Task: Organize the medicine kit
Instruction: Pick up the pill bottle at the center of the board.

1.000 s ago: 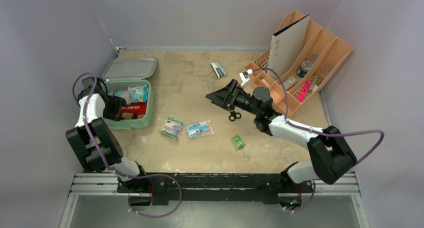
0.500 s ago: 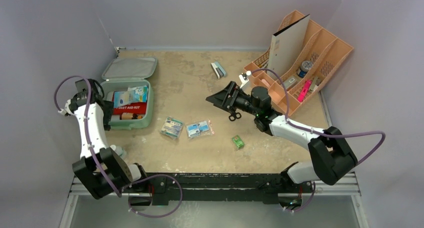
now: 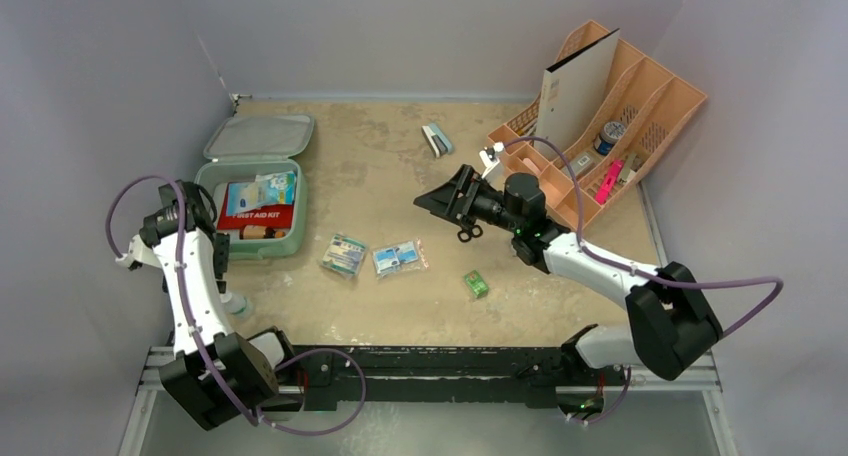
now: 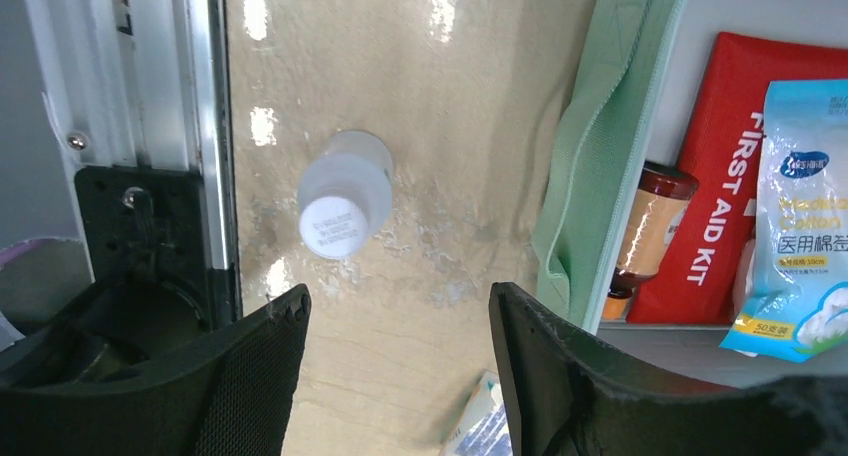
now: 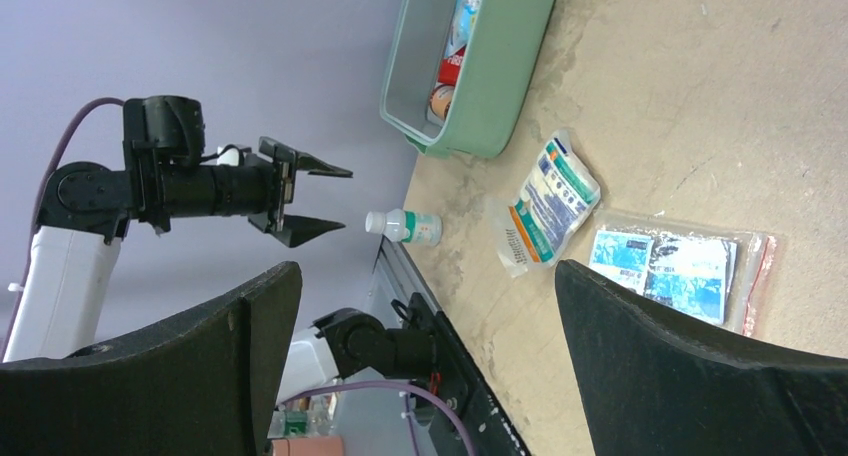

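Medicine kit (image 3: 262, 247) sits lid-open at far left w/ red pouch (image 4: 740, 176), cotton pack (image 4: 800, 226) & amber bottle (image 4: 655, 226) inside, while left gripper (image 4: 395, 306) hangs empty, jaws apart, over white bottle (image 4: 343, 204), prob. lining up a pick, & right gripper (image 3: 440, 198) hovers wide open, empty, near the loose packets (image 3: 400, 257).

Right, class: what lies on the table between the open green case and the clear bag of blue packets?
One white-and-teal packet, lying flat between the green case and the clear bag; the top view shows it plainly.
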`<state>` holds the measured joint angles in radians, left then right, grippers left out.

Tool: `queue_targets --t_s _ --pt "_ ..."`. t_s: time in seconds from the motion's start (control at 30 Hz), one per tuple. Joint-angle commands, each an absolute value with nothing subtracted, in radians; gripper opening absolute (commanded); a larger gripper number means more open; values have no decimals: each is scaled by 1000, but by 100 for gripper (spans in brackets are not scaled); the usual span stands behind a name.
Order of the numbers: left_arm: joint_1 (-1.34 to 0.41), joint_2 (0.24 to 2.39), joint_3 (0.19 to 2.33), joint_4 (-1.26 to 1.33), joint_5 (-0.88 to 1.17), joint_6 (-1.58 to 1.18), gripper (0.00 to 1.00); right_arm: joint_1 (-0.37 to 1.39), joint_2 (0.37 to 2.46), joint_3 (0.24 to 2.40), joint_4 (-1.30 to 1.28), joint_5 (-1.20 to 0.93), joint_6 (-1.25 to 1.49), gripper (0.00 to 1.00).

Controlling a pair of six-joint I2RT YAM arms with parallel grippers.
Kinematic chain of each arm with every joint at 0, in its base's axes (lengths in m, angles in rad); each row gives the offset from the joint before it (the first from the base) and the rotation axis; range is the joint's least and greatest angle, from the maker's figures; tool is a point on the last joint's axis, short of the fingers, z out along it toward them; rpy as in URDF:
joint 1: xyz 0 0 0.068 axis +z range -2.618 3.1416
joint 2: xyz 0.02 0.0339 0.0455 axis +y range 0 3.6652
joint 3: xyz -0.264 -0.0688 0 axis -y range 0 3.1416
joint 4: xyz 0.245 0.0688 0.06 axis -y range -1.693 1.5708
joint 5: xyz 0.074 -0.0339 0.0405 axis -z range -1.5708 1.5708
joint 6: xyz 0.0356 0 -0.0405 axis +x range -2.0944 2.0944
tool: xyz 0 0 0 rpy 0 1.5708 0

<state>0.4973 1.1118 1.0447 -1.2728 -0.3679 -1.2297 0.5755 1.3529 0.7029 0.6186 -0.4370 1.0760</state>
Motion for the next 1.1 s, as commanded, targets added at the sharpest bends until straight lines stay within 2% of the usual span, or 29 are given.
queue_targets --t_s 0.0,0.43,0.73,1.07 --pt "505 1077 1015 -1303 -449 -1239 65 575 1315 739 602 -431 1043 99" --pt "517 1137 953 -1247 -506 -1247 67 580 1323 738 603 -436 1063 99" --pt "529 1181 896 -1188 -466 -1245 67 580 1353 753 626 -451 1086 99" --pt "537 1155 873 -1155 -463 -1241 48 580 1366 755 628 -449 1087 99"
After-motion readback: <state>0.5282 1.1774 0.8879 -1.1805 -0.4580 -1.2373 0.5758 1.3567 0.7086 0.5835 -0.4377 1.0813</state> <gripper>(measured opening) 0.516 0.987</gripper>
